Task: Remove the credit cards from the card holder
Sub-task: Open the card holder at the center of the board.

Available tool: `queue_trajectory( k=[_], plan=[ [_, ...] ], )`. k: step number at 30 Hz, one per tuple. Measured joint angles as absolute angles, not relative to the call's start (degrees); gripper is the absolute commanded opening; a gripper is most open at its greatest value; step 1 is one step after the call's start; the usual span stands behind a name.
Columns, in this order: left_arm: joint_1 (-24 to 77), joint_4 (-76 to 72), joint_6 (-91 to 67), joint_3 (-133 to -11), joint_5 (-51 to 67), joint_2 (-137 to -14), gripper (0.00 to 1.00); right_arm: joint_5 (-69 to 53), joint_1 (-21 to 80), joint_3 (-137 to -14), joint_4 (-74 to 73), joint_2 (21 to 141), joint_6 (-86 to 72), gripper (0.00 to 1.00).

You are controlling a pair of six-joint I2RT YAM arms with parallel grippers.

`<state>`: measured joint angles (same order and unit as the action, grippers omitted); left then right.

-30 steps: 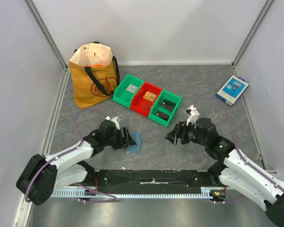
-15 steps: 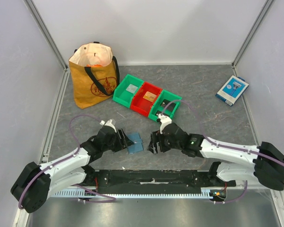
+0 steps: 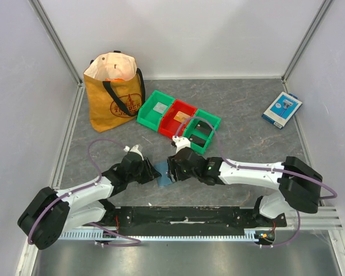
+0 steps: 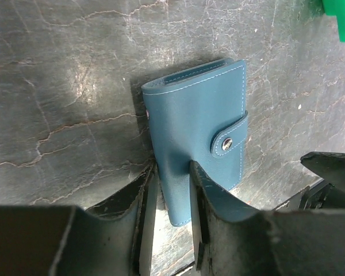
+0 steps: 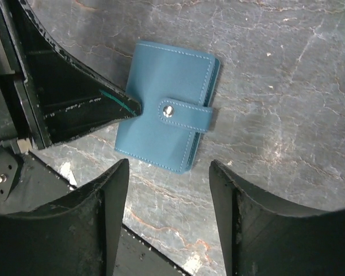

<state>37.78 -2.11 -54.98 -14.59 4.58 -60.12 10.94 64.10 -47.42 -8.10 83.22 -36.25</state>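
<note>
1. Under white walls (image 3: 190,34) braced by aluminium corner posts (image 3: 57,43) lies a grey, marble-veined worktop (image 3: 247,144).
2. At the back left stands a mustard tote bag (image 3: 114,95) with black handles. Beside it runs a slanting row of three bins: green (image 3: 151,123), red (image 3: 171,133), green (image 3: 215,122).
3. A blue-and-white box (image 3: 282,109) lies well apart at the far right.
4. The card holder (image 5: 167,109) lies near the front edge at the middle, between the two grippers. It is closed, with its snap tab (image 5: 184,112) fastened across the cover.
5. The left arm (image 3: 86,192) reaches low and rightward from its base on the black rail (image 3: 184,215).
6. The left gripper (image 4: 171,172) is narrowed onto the card holder's near corner. One of its fingers (image 4: 204,190) lies on the cover and the other runs along the edge, so blue leather fills the gap between them.
7. The right arm (image 3: 247,172) stretches far leftward across the front, its wrist bent down over the card holder.
8. The right gripper (image 5: 169,167) is spread wide. Its two dark fingers frame the card holder's near side and touch neither it nor the worktop.
</note>
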Motion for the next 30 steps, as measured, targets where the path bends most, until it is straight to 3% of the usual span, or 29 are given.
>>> queue_trajectory(
  k=[12,30],
  plan=[
    [39.2,-3.7,-55.88,-14.2,4.58,-60.64,0.02,18.31,67.31,-59.0,-14.39,95.42,-34.87,0.46],
    [42.37,-4.4,-58.35,-13.89,1.93,-60.51,0.02,26.61,70.87,-64.16,-18.9,103.85,-34.94,0.38]
  ],
)
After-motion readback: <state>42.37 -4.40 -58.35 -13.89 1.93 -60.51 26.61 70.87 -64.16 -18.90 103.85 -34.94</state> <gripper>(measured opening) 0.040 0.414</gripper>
